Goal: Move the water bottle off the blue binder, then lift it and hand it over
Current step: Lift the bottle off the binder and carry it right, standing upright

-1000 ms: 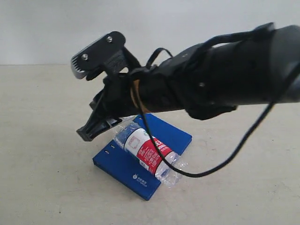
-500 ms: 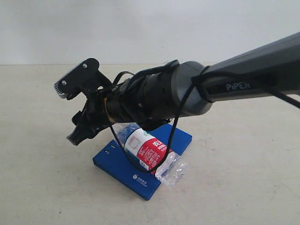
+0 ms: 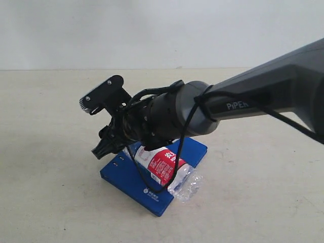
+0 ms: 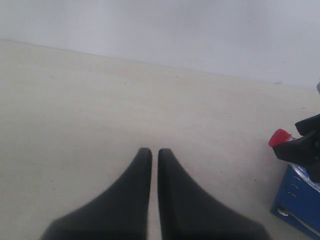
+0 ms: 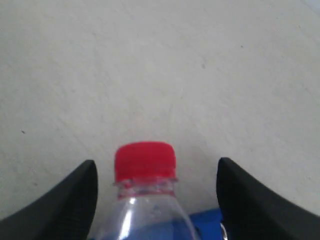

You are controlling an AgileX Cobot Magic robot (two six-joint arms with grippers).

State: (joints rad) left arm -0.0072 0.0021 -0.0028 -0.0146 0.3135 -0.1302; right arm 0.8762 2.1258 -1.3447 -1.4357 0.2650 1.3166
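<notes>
The water bottle (image 3: 162, 164) lies on its side on the blue binder (image 3: 126, 174), which rests flat on the table. My right gripper (image 3: 105, 144) reaches across from the right and hangs low over the bottle's neck end. In the right wrist view the right gripper (image 5: 156, 164) is open, its two fingers either side of the red cap (image 5: 145, 160) and apart from it; a corner of the blue binder (image 5: 205, 220) shows below. My left gripper (image 4: 154, 151) is shut and empty above bare table, with the red cap (image 4: 279, 136) and the binder (image 4: 295, 200) off to one side.
The beige table (image 3: 50, 192) stretches all around the binder, with a pale wall behind. The right arm's black cable (image 3: 152, 187) loops down over the bottle's label. The right arm's body (image 3: 253, 109) covers the far part of the binder.
The right gripper has dropped lower and pulled in toward the bottle's cap end. The bottle and binder have not moved.
</notes>
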